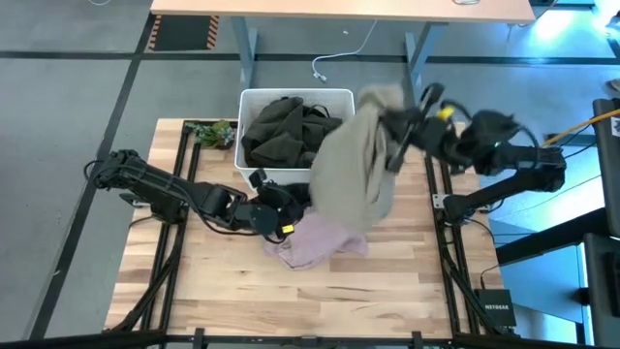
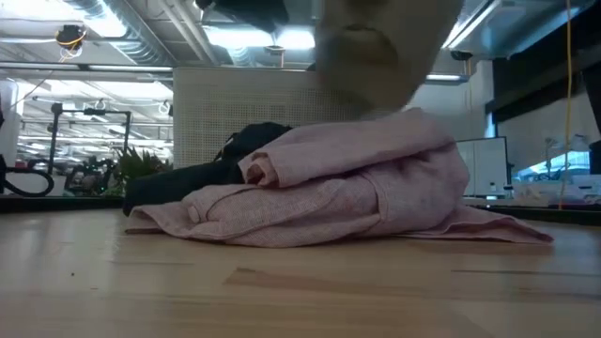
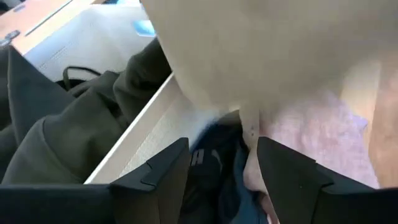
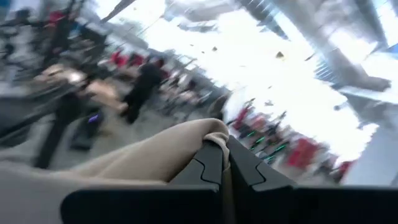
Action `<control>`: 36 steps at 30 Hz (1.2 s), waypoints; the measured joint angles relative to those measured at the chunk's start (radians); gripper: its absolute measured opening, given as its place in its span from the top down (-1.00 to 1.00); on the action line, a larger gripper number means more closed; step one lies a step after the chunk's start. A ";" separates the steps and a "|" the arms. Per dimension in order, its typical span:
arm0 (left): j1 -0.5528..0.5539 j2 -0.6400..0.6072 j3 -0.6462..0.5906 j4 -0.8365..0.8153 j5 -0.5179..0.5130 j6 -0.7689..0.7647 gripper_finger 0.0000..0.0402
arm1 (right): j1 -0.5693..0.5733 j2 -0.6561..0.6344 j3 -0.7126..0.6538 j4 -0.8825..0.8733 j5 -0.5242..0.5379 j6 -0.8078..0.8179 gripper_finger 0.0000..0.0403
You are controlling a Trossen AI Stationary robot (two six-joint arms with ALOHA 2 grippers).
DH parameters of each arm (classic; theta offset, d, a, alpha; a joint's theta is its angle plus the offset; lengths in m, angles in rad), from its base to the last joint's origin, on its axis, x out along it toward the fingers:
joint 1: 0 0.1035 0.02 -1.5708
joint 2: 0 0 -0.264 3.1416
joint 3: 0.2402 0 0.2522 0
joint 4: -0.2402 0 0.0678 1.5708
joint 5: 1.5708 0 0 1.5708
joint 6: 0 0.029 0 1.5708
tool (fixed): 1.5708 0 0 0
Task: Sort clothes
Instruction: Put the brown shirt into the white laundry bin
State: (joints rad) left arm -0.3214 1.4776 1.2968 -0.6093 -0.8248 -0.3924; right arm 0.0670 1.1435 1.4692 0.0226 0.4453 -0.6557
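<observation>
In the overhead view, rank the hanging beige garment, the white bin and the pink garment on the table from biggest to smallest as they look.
1. White bin and beige garment, held up by the right gripper: too alike to rank, and the lifted garment sits nearer the camera.
2. Pink garment: smallest, though partly hidden.

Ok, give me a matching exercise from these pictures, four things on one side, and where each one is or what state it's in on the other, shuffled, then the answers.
Things:
1. beige garment
2. pink garment
3. dark olive garment
4. left pincer

Places or states:
A. lying inside the white bin
B. open, well above the black garment next to the bin
C. hanging in the air, pinched by the shut right pincer
D. crumpled on the wooden table

Pairs: 1-C, 2-D, 3-A, 4-B
</observation>
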 joint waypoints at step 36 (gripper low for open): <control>-0.010 0.000 0.000 -0.008 0.002 -0.075 0.07 | -0.478 0.670 0.423 -0.566 -0.304 0.325 0.20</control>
State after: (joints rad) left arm -0.3317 1.4780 1.2968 -0.6169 -0.8231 -0.4679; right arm -0.4107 1.8132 1.8922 -0.5431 0.1413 -0.3304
